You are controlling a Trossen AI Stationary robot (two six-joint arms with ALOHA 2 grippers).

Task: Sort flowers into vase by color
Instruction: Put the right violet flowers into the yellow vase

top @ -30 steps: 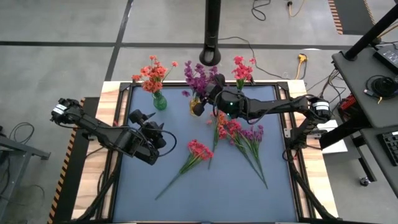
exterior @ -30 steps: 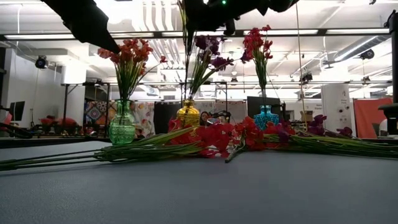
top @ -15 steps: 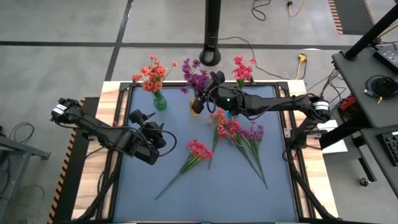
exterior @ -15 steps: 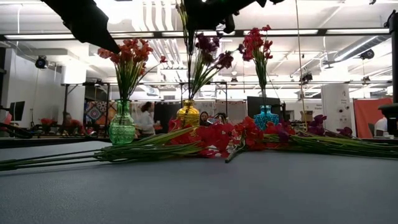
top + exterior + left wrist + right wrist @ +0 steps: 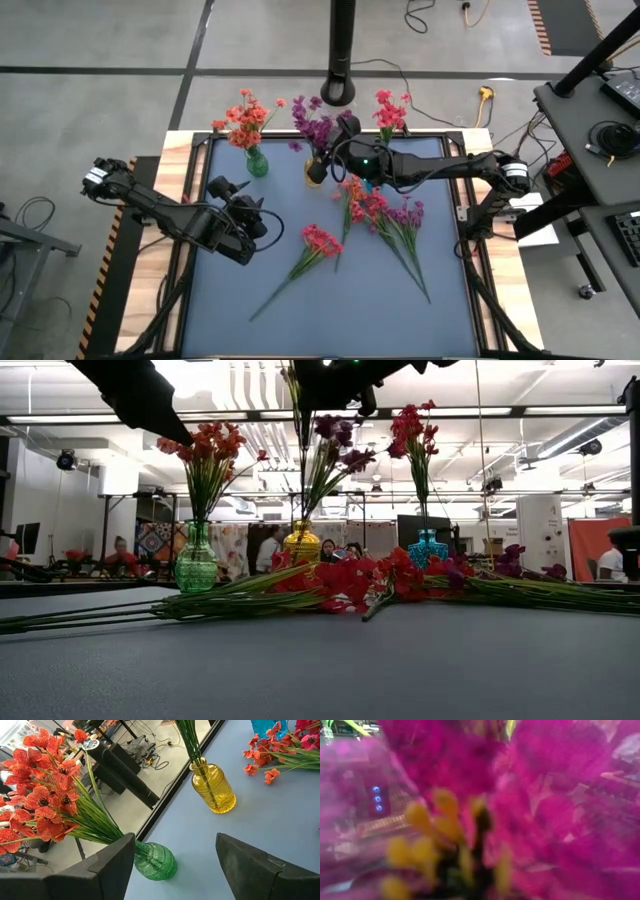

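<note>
Three vases stand along the far edge: a green one (image 5: 257, 163) with orange-red flowers (image 5: 245, 118), a yellow one (image 5: 303, 543) with purple flowers (image 5: 314, 124), and a blue one (image 5: 427, 550) with pink-red flowers (image 5: 390, 112). My right gripper (image 5: 318, 172) hovers shut above the yellow vase, and purple blossoms (image 5: 485, 795) fill its wrist view. Loose orange-red (image 5: 320, 240), pink-red (image 5: 365, 205) and purple (image 5: 405, 215) sprays lie flat on the mat. At the left my left gripper (image 5: 262, 222) hangs open and empty, facing the green vase (image 5: 156, 862). My right gripper comes in level from the table's right and is shut on a purple flower, whose blossoms and the gripper's own body hide the place of contact. The thin stem (image 5: 301, 470) runs upright from the gripper down into the yellow vase's mouth.
The blue mat (image 5: 230, 300) has bare room at the near left and along its near edge. A black camera post (image 5: 340, 50) rises behind the far edge. People move in the room beyond the table.
My right gripper has tipped a little above the yellow vase, and the purple blossoms there have swung slightly toward the table's left edge.
</note>
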